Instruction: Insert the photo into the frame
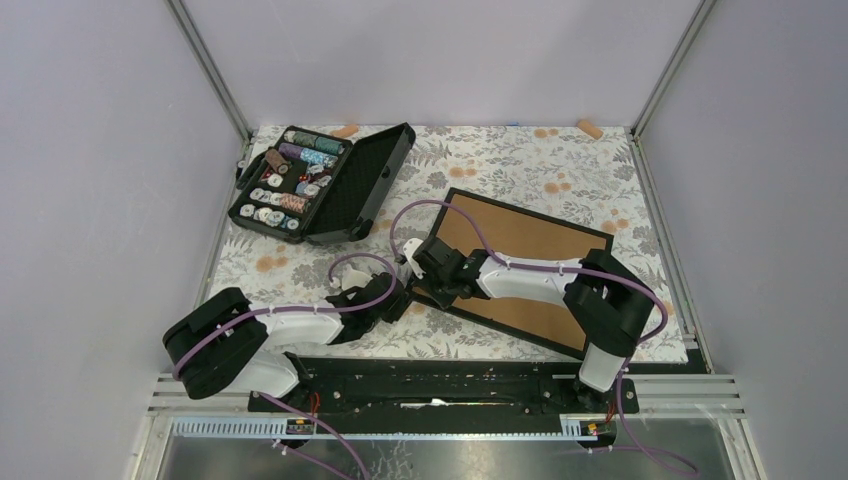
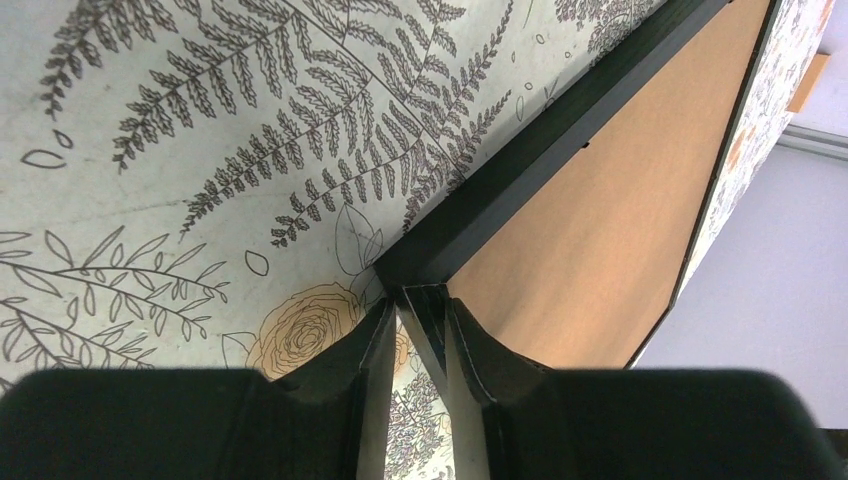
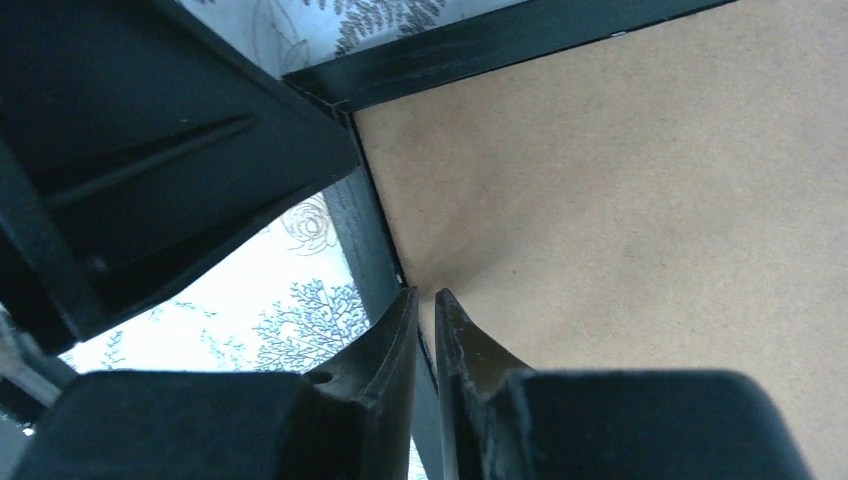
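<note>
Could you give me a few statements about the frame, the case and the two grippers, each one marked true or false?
The frame lies with its brown board back facing up: true.
The case of poker chips is closed: false, it lies open.
The frame's edge sits between the fingers of the left gripper: true.
The right gripper hovers over the case: false, it is at the frame's edge too.

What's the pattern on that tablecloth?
The tablecloth has grey fern leaves and pale orange roses on white; the left wrist view shows it best.
</note>
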`<state>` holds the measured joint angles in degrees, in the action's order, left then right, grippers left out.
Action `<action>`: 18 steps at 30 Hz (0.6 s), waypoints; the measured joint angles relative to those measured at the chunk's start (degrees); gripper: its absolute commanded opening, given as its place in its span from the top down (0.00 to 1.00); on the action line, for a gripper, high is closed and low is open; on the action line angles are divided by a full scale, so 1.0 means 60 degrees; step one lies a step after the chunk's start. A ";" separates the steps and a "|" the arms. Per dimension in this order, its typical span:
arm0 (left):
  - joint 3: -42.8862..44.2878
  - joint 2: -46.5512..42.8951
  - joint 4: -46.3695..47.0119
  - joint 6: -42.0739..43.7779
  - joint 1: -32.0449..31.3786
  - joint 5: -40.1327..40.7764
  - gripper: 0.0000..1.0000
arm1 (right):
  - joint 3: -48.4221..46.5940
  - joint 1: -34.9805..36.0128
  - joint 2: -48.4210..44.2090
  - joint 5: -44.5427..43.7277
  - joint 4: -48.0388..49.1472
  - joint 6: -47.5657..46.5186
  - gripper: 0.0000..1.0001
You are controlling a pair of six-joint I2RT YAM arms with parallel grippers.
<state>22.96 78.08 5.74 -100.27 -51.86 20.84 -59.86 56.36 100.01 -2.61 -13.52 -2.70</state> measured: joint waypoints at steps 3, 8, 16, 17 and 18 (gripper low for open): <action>0.0000 -0.0004 -0.0022 -0.0113 -0.0018 0.0015 0.74 | -0.0117 0.0018 0.0117 -0.0248 -0.0124 0.0018 0.83; 0.0000 -0.0007 -0.0040 -0.0222 -0.0022 0.0015 0.75 | -0.0393 0.0044 0.0393 -0.0437 -0.0270 0.0080 0.69; 0.0000 -0.0058 -0.0098 -0.0280 -0.0036 0.0040 0.76 | -0.0350 0.0051 0.0321 -0.0612 -0.0117 0.0372 0.67; 0.0000 -0.0062 -0.0113 -0.0284 -0.0036 0.0040 0.76 | -0.0346 0.0051 0.0313 -0.0623 -0.0113 0.0412 0.67; 0.0000 -0.0062 -0.0117 -0.0295 -0.0036 0.0040 0.76 | -0.0339 0.0051 0.0310 -0.0627 -0.0106 0.0470 0.68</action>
<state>22.96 77.71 5.04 -102.04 -52.07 21.08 -61.89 56.66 101.86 -6.37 -14.15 0.12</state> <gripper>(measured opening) 0.244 0.337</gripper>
